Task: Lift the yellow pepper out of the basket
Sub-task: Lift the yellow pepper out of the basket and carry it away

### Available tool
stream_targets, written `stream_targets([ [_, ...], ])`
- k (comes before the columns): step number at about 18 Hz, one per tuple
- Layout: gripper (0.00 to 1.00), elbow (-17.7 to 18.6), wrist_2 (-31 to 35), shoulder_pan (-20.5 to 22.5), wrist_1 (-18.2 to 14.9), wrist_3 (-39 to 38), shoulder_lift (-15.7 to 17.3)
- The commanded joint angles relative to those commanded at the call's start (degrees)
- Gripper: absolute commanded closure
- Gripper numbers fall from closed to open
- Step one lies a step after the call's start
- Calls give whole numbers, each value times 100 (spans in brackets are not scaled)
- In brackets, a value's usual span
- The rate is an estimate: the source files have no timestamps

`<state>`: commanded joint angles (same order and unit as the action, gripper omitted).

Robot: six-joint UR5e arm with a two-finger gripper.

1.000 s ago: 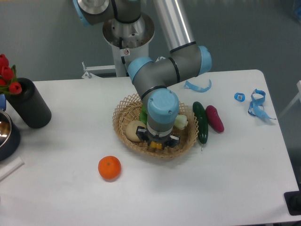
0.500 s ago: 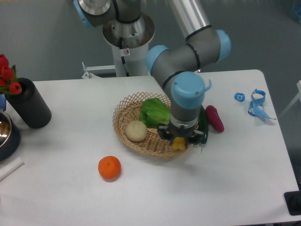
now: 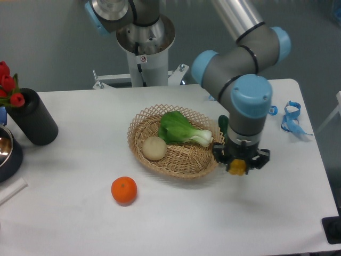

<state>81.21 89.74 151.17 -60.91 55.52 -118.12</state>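
Note:
My gripper (image 3: 238,166) hangs just right of the basket (image 3: 139,125), over the white table, and is shut on the yellow pepper (image 3: 237,167). Only a small yellow part of the pepper shows beneath the black fingers; the rest is hidden by the wrist. The tan wicker basket sits mid-table and still holds a green leafy vegetable (image 3: 179,128) and a pale beige round vegetable (image 3: 154,148).
An orange fruit (image 3: 124,190) lies in front of the basket at the left. A dark green cucumber (image 3: 222,123) pokes out behind my wrist. Blue tape scraps (image 3: 291,118) lie at the right rear. A black cylinder (image 3: 34,117) with red tulips and a bowl (image 3: 7,152) stand at the left edge.
My arm has swung right, carrying the yellow pepper out of the basket and past its right rim. The leafy vegetable and beige vegetable are now uncovered.

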Motion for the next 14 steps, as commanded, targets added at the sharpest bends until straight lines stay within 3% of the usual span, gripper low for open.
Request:
stream_targets([
  [6,70,-9,9,334,-53,1433,44],
  [14,69,-131,-35,870,-97,2242,9],
])
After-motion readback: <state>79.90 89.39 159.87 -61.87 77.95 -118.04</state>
